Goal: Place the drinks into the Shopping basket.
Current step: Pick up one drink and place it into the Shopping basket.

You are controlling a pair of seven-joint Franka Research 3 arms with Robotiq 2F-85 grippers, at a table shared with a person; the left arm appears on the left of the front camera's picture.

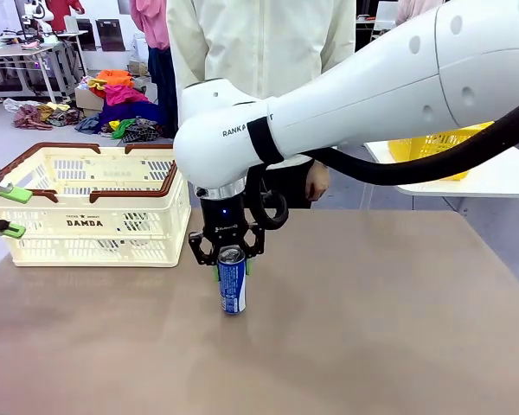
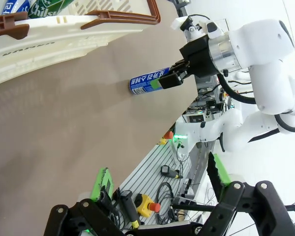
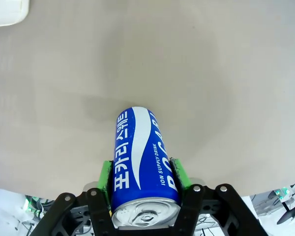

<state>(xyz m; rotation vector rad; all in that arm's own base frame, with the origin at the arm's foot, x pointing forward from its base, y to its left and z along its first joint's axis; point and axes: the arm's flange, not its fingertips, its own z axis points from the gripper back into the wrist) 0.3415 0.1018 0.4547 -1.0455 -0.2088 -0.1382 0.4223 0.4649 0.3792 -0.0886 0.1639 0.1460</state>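
Standing upright on the desk (image 1: 372,328) just right of the Shopping basket (image 1: 95,240), the blue drink can (image 1: 232,292) is clenched near its top by the right gripper (image 1: 232,266). The left gripper (image 1: 13,213) hangs spread wide and empty at the basket's left end. Inside sits a green can (image 2: 46,7).

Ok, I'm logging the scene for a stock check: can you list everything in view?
Table: one, brown.
Shopping basket: one, cream, brown rim, Table's left.
Held can: one, blue-white, upright, centre, in the Right gripper.
Blue basket can: one, blue, inside Shopping basket.
Green basket can: one, green, beside it.
Yellow basket: one, yellow, white side table, right.
Person: one, cream jacket, far side.
Left gripper: one, black, green pads, open, left edge.
Right gripper: one, black, shut on Held can.
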